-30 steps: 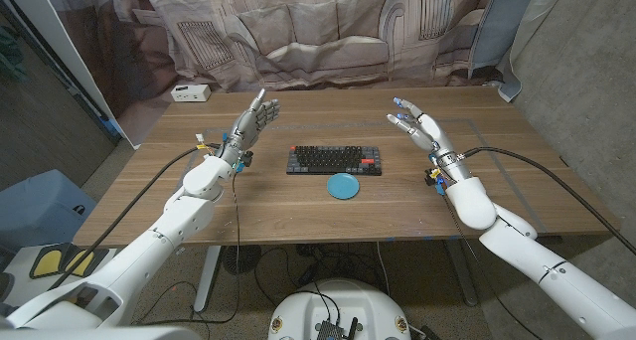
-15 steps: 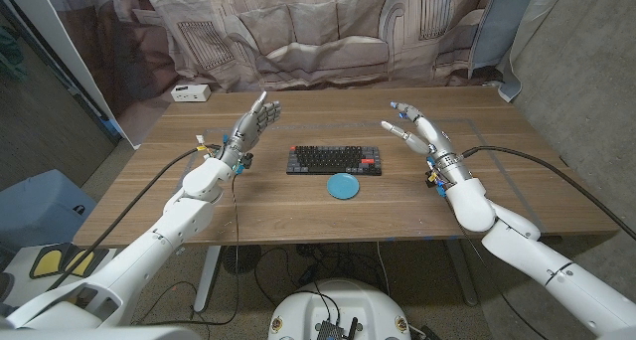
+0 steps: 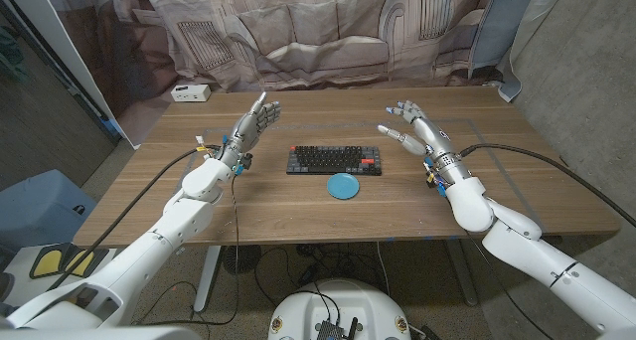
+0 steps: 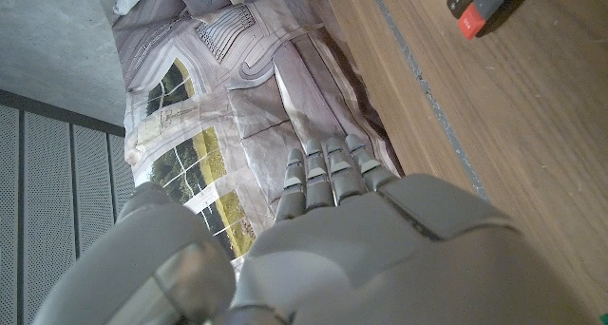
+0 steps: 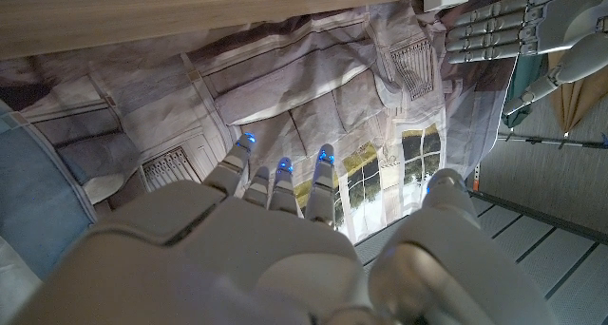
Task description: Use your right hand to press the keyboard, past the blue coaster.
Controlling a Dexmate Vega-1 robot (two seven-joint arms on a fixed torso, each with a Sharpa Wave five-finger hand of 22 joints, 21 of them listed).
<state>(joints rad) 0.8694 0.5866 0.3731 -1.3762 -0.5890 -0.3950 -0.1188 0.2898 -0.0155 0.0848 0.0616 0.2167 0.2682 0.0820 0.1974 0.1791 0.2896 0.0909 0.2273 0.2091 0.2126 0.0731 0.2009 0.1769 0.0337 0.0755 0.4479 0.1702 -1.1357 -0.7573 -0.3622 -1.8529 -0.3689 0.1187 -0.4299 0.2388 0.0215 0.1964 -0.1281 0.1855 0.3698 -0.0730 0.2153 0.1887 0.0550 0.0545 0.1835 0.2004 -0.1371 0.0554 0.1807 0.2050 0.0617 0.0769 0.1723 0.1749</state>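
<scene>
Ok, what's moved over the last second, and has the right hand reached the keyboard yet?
The right hand has drifted a little toward the robot's left, closing on the keyboard's right end, fingers apart and holding nothing. It has not reached the keys and hangs off to the keyboard's right. The left hand stays raised and open on the other side. Keyboard and blue coaster have not shifted.

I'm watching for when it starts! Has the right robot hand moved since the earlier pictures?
Yes. The right robot hand has drifted left, toward the keyboard, closing the gap to its right end. It hangs above the table with fingers apart, touching nothing.
</scene>
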